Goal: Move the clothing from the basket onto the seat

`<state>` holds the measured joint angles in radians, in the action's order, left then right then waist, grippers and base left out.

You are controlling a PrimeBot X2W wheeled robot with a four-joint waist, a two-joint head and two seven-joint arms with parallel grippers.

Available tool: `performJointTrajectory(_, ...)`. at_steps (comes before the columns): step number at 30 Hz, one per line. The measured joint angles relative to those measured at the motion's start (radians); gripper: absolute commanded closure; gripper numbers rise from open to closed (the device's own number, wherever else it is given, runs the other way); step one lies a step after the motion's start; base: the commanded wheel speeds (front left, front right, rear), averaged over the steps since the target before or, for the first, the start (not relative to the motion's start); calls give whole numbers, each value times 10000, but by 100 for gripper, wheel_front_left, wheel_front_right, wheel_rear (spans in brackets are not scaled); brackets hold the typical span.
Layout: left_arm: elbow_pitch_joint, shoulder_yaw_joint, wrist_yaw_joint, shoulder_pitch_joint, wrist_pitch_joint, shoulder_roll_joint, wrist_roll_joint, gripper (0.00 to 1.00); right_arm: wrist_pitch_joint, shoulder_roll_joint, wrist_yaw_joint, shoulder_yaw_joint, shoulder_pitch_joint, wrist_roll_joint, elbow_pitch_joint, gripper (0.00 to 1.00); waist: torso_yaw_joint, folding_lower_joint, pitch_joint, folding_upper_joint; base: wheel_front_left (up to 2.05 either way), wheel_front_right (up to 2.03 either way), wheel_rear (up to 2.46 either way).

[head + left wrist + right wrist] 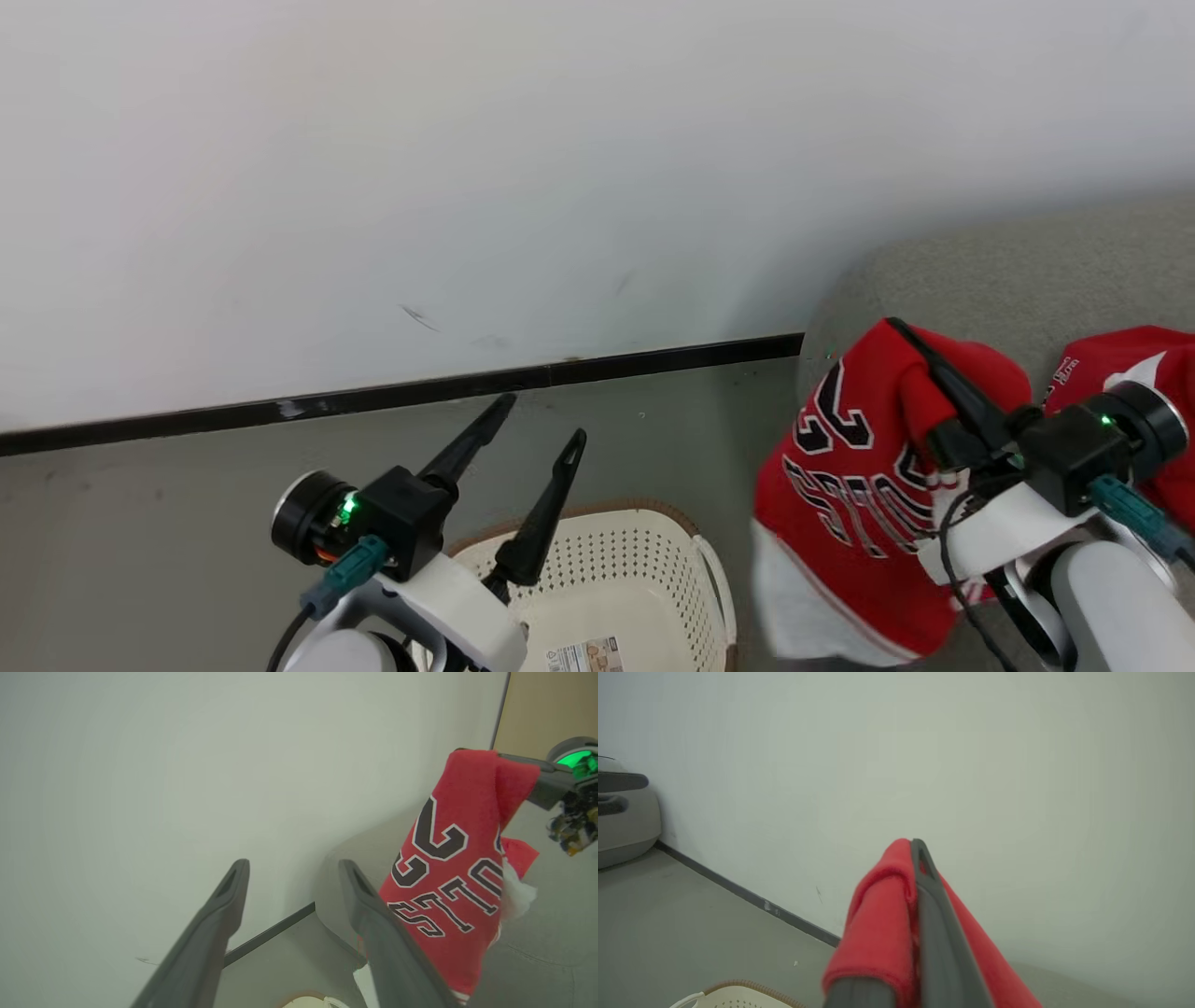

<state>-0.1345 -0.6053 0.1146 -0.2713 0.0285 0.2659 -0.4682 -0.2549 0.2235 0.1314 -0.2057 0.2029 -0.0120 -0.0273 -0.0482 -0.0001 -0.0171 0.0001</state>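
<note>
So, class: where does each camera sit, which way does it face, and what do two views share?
Head view: on the head, facing forward and down at basket and seat; left end effector and right end effector show.
Left wrist view: on the left wrist, facing the wall past its open fingers.
Right wrist view: on the right wrist, facing the wall; fingers shut on the jersey.
Shared: head and left wrist views show the jersey's lettering.
</note>
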Motion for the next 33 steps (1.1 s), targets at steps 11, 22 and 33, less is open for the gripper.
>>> performJointTrajectory(11, 357, -571, -345, 190, 261, -316, -150, 0, 56, -146, -2, 1643, -1232, -299, -688, 100, -845, 0, 84, 0, 0, 0, 0)
performJointTrajectory(22, 767, -934, -669, 191, 439, -523, -167, 0, 86, -376, -2, 1839, -1813, -416, -1459, 100, -1774, 0, 213, 0, 0, 0, 0)
performJointTrajectory(33, 968, -989, -740, 189, 656, -688, -157, 0, 174, -372, -2, 1402, -2072, -330, -1661, 100, -2711, 0, 337, 0, 0, 0, 0)
